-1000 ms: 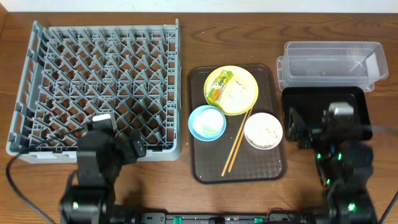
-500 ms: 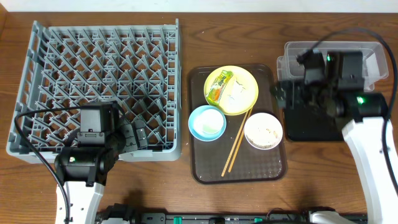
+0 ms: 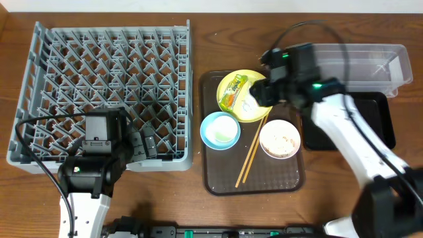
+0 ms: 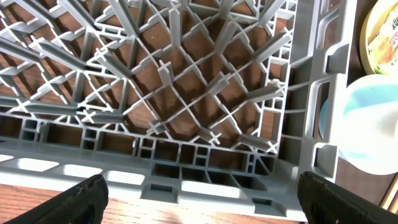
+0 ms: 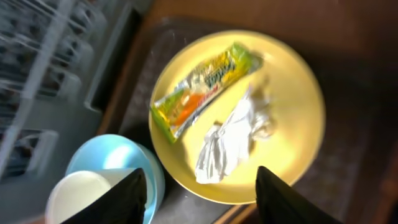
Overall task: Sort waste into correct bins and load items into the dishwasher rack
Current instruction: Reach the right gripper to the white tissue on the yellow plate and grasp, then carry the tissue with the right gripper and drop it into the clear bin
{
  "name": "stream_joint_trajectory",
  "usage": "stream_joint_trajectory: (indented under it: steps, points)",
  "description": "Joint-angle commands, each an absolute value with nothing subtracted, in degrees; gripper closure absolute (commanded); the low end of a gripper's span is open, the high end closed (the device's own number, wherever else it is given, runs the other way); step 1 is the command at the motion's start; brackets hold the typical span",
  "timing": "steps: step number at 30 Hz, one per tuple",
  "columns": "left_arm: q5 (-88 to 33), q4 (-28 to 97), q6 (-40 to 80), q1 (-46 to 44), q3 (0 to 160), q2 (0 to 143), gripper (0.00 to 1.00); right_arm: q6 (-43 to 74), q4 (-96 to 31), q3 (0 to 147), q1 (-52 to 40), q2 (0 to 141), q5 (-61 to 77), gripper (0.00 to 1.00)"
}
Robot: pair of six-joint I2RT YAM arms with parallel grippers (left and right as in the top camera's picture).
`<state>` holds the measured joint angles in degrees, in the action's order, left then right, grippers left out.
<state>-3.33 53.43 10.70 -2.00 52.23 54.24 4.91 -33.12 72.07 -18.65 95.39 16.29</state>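
The yellow plate point(image 3: 263, 106) sits on the brown tray and holds the green-and-orange wrapper point(image 3: 232, 91) and the white tissue point(image 3: 250, 101). My right gripper point(image 3: 262, 92) is closing over the plate. In the right wrist view its jaws point(image 5: 202, 196) straddle the tissue point(image 5: 233, 140), beside the wrapper point(image 5: 205, 87). The light-blue bowl point(image 3: 220, 130) holds a pale cup point(image 5: 87, 193). The white bowl point(image 3: 279, 139) holds rice scraps. Chopsticks point(image 3: 251, 152) lie between the bowls. My left gripper point(image 3: 142, 142) is open at the front edge of the grey rack point(image 3: 188, 92), point(image 4: 186, 93).
The brown tray point(image 3: 277, 178) stands right of the rack. The clear tub point(image 3: 357, 66) is at the back right, with the black tray point(image 3: 380, 119) in front of it, partly under my right arm.
My right arm has swung left from above the black tray and tub to above the yellow plate. My left arm turned near the rack's front edge, then stayed still.
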Motion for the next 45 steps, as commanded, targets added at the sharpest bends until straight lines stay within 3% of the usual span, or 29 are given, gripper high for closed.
stream_joint_trajectory:
  steps: [1,9,15,19,24,36,45]
  points:
    - [-3.88,53.52,11.25,-2.13,53.71,54.24,0.02,9.32,-32.73,73.28,-21.63,99.13,9.37,0.49]
    - [-3.88,53.52,11.25,-2.13,53.69,54.24,0.02,15.4,-31.59,73.28,-24.82,107.63,5.58,0.51]
    - [-3.88,53.52,11.25,-2.13,53.71,54.24,0.02,16.4,-31.22,73.28,-24.88,111.77,4.78,0.64]
    - [-3.88,53.52,11.25,-2.13,53.71,54.24,0.02,18.0,-31.0,73.28,-24.86,112.53,4.54,0.82]
    - [-3.88,53.52,11.22,-2.11,53.69,54.24,0.02,17.98,-31.07,74.0,-24.47,109.51,4.51,0.93]
    - [-3.88,53.52,11.22,-2.13,53.71,54.24,0.02,21.3,-27.49,75.33,-12.23,92.79,-3.92,0.97]
    - [-3.88,53.52,11.25,-2.13,53.71,54.24,0.02,22.28,-22.65,75.31,-1.37,93.12,-5.76,0.98]
